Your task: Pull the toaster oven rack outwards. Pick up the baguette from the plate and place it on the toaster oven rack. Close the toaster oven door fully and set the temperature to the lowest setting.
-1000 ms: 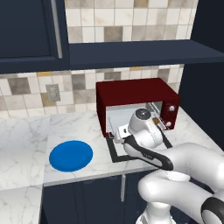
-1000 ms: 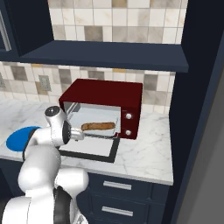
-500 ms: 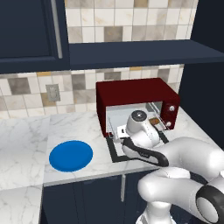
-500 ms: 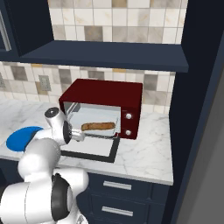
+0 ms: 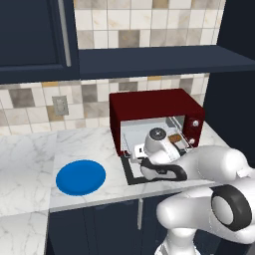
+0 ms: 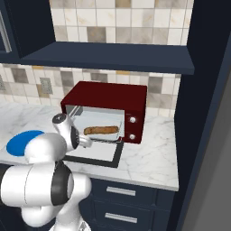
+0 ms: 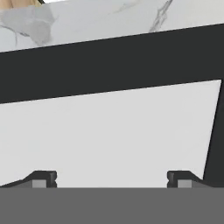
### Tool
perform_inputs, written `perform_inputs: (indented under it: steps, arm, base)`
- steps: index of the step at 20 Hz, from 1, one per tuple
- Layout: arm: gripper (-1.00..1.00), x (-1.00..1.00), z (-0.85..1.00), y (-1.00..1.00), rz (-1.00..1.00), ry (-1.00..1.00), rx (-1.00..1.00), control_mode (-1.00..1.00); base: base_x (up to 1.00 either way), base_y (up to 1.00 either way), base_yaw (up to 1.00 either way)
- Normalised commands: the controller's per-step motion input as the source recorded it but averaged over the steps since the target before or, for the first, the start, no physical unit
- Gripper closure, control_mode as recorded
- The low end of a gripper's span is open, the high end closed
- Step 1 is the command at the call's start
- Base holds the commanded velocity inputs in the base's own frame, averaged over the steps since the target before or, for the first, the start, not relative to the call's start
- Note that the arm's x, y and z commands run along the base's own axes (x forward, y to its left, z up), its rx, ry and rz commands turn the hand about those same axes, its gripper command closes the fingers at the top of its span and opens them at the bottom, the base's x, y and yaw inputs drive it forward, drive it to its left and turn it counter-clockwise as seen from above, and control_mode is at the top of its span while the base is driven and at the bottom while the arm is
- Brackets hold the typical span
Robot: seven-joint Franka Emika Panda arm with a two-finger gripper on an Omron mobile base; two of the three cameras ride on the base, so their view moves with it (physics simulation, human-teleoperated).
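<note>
Left base view: marble counter [image 5: 30, 154] under navy cabinets; blue plate [image 5: 80, 177] left of the red toaster oven [image 5: 149, 107].
Right base view: baguette [image 6: 101, 130] lies on the rack [image 6: 106, 137], long axis across the cavity; door [image 6: 92, 155] down flat.
Hand view: gripper [image 7: 111, 178] spread wide, empty, over the door's glass.

Toaster oven door [image 5: 130, 172] largely behind arm

Even, flat rendered light, bright on the marble counter [image 5: 30, 154], dim under the dark cabinets; soft shadows, no glare; base views slightly soft, hand view close and featureless.
</note>
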Motion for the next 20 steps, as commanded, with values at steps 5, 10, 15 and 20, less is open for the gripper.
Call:
perform_inputs:
  steps: [5, 10, 15, 20]
  arm:
    - [-1.0, 0.27, -0.23, -0.14, 0.0, -0.01, 0.01, -1.0]
    - [-1.0, 0.31, -0.22, -0.15, 0.0, -0.02, 0.02, -1.0]
    - [-1.0, 0.33, -0.14, -0.14, 0.0, -0.04, 0.03, -1.0]
    - [-1.0, 0.4, -0.01, -0.13, 0.0, -0.09, 0.06, -1.0]
  base:
    - [0.0, 0.0, 0.0]
    - [0.0, 0.0, 0.0]
    - [0.0, 0.0, 0.0]
    - [0.0, 0.0, 0.0]
